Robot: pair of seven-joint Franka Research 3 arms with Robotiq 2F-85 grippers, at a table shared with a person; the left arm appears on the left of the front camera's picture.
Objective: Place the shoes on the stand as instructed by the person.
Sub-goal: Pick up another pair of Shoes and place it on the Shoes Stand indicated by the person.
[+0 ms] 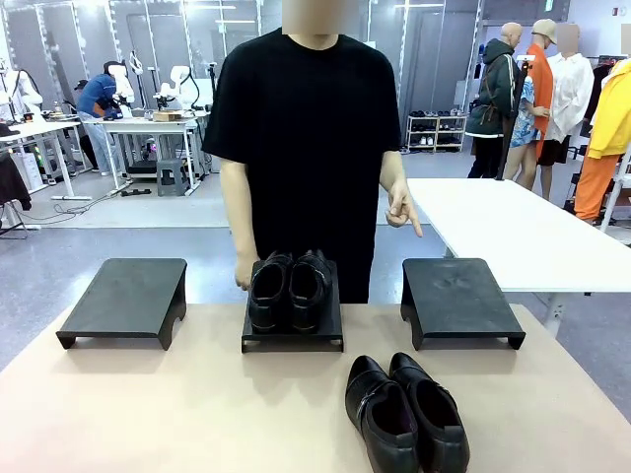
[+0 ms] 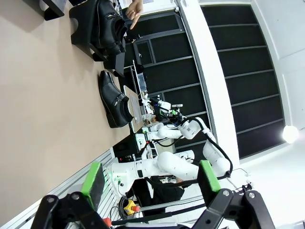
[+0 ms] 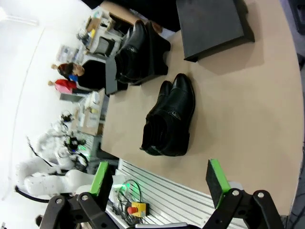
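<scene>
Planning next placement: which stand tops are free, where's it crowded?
Bare: tops of left stand and right stand, plus table before the left stand. Crowded: middle stand holds one pair; other pair lies just in front, rightward.

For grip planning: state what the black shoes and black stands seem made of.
Loose pair of glossy black dress shoes: probably polished leather, judging by soft highlights. Flat black bridge-shaped stand at right: matte, no shine; plastic or painted metal, unclear.

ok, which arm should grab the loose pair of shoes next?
Right, likely. The loose pair lies right of centre on the table, just ahead of the open right gripper, and the person's hand points toward the right-side stand.
</scene>
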